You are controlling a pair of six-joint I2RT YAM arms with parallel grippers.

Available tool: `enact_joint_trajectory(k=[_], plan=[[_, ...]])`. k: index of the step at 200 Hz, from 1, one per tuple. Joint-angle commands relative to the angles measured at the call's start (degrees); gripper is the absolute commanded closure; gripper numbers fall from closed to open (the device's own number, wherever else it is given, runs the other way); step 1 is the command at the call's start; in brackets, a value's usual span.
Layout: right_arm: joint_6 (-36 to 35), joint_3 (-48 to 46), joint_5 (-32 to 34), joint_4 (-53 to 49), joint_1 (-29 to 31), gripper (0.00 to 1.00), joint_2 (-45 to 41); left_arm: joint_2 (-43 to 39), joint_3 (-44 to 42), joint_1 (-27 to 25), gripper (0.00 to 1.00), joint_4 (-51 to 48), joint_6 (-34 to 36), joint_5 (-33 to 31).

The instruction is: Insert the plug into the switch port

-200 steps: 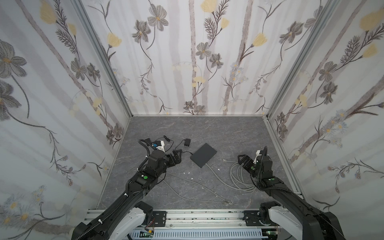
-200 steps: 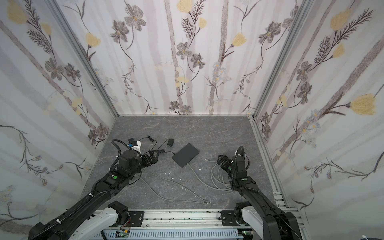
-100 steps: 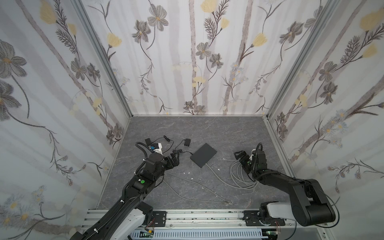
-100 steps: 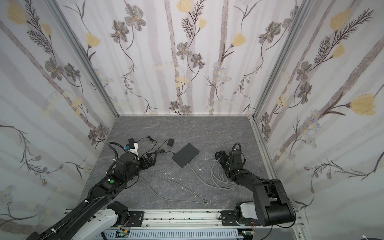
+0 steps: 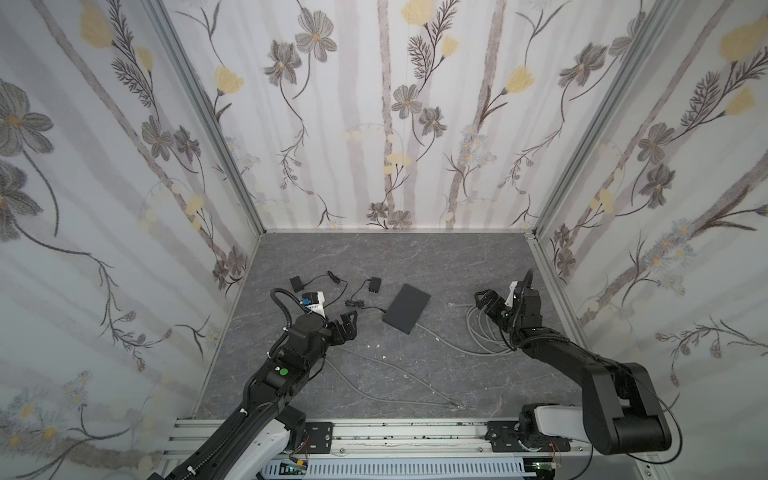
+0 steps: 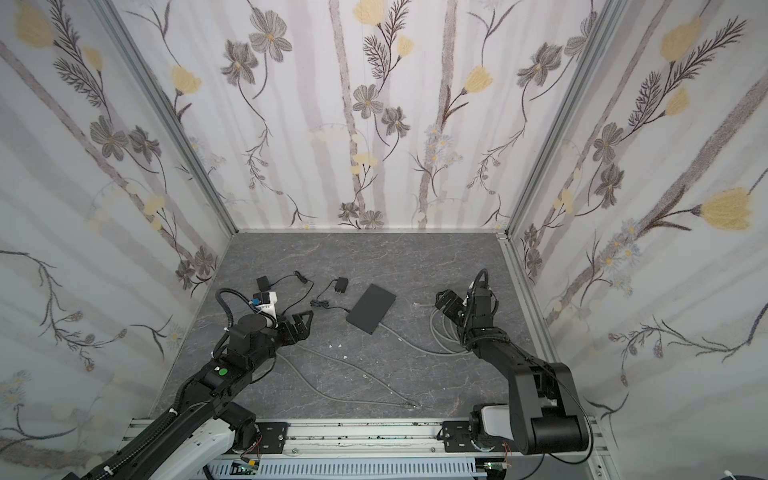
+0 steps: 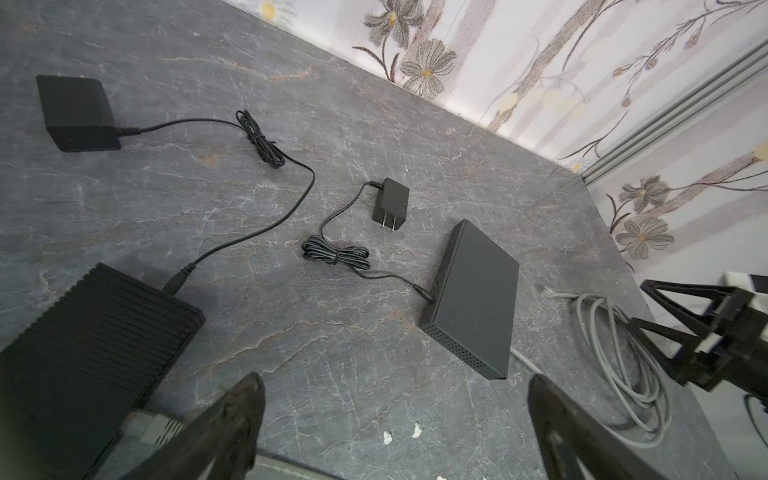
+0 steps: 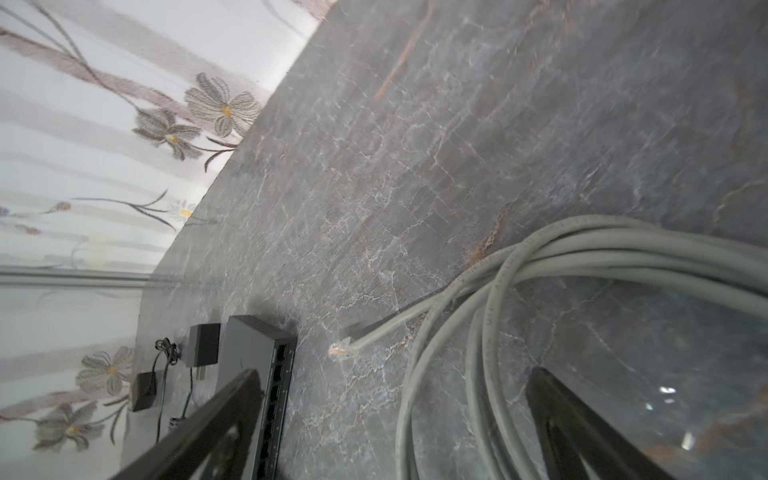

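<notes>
Your right gripper (image 8: 395, 374) stands wide with nothing held, over the grey cable coil (image 8: 582, 249) near the right edge of the tabletop (image 5: 395, 257). Just ahead of it lies the plug (image 8: 343, 350): small, clear, orange-tinted inside, on the loose end of the grey cable. It is flat on the surface and nothing touches it. It sits between the coil and the switch (image 8: 266, 365), a flat dark box near the tabletop's middle, its port row turned toward the plug. Your left gripper (image 5: 349, 322), also wide and empty, hovers left of the switch.
</notes>
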Motion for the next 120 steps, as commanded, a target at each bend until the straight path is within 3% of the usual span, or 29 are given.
enact_joint_trajectory(k=[1, 19, 32, 56, 66, 82, 120], plan=[[-15.5, -2.8, 8.3, 1.9, -0.1, 0.0, -8.9, 0.4, -1.2, 0.3, 0.0, 7.3, 5.9, -6.5], [-15.5, -6.8, 16.9, 8.8, -0.4, 0.0, -17.0, 0.7, -4.2, 0.5, 0.0, 15.1, 8.2, -12.7], [-18.2, -10.5, 18.1, 17.9, -0.2, 0.0, -21.4, 1.1, -5.6, 0.7, 0.0, 19.5, 10.4, -16.0], [-30.2, -17.5, 21.5, 35.0, 0.5, 0.0, -24.6, 2.8, -5.8, 1.2, 0.0, 23.6, 16.9, -19.0], [-34.3, -18.9, 24.2, 38.5, 0.3, 0.0, -22.9, 3.8, -6.5, 1.3, 0.0, 25.8, 20.8, -19.7], [-32.8, -20.2, 25.7, 42.7, -0.3, 0.0, -18.7, 5.3, -7.9, 1.5, 0.0, 29.2, 26.2, -20.4], [-40.8, -27.0, 25.8, 74.0, 1.2, 0.0, -2.5, 10.2, -11.3, 2.9, 0.0, 38.9, 34.1, -21.7]])
